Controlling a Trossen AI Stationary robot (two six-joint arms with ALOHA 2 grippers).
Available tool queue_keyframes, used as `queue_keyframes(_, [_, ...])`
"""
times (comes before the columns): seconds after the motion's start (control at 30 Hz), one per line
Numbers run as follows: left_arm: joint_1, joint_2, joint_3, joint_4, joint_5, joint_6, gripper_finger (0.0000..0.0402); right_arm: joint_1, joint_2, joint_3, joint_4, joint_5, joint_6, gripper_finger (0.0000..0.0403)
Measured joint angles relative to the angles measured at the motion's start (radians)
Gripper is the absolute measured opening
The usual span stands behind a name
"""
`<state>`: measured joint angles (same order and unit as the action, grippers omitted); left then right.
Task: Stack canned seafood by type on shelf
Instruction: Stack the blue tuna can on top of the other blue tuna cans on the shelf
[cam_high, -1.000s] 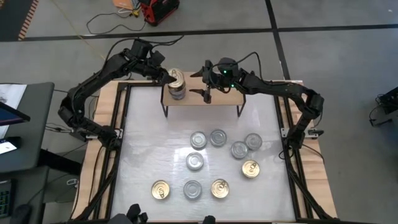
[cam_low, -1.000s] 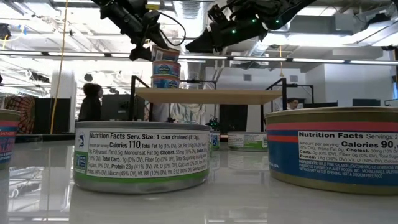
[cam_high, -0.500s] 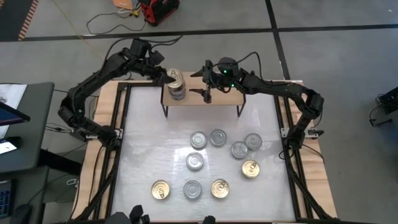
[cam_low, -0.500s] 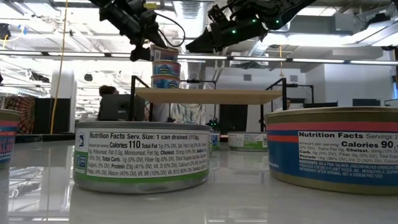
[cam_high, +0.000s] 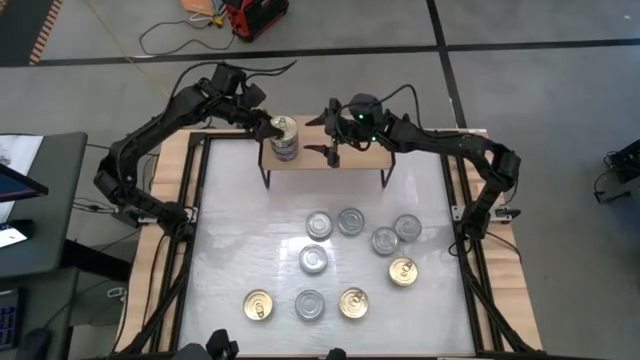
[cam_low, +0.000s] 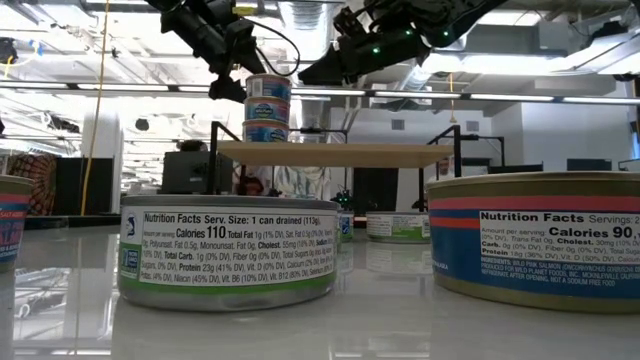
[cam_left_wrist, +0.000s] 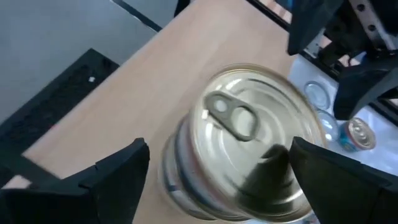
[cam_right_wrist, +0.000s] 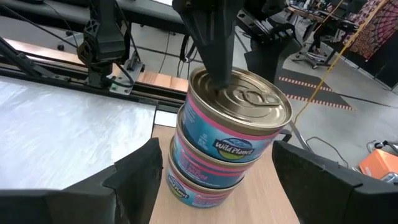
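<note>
three-can stack (cam_high: 285, 137) at shelf (cam_high: 350, 158) left edge; left gripper (cam_high: 268, 127) fingers released; right gripper (cam_high: 334, 150) fingers spread, empty.

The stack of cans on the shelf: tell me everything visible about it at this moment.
The stack is three short round tins, one squarely on another, upright at the left end of the light-wood shelf. The top can has a gold pull-tab lid; the side labels are blue with pink bands. The left claw stands open around the top can, with one finger seeming to rest on the lid. The right claw hovers open beside the stack, apart from it.
</note>
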<state>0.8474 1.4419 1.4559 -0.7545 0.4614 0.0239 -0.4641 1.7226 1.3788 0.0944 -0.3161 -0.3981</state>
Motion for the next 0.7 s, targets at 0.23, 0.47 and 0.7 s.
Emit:
queue_keyframes(0.23, [-0.001, -0.055, 0.000, 0.009, -0.089, 0.108, 0.0373, 0.000, -0.006, 0.000, -0.008, 0.020, -0.010, 0.0330])
queue_keyframes(0.47, [-0.047, -0.176, 0.000, 0.059, -0.206, 0.229, 0.0373, -0.003, -0.086, -0.002, -0.037, 0.038, -0.019, 0.0330])
queue_keyframes(0.7, [-0.325, -0.259, 0.001, -0.071, -0.418, 0.343, 0.0373, 0.085, -0.160, -0.080, -0.144, 0.207, -0.040, 0.0330])
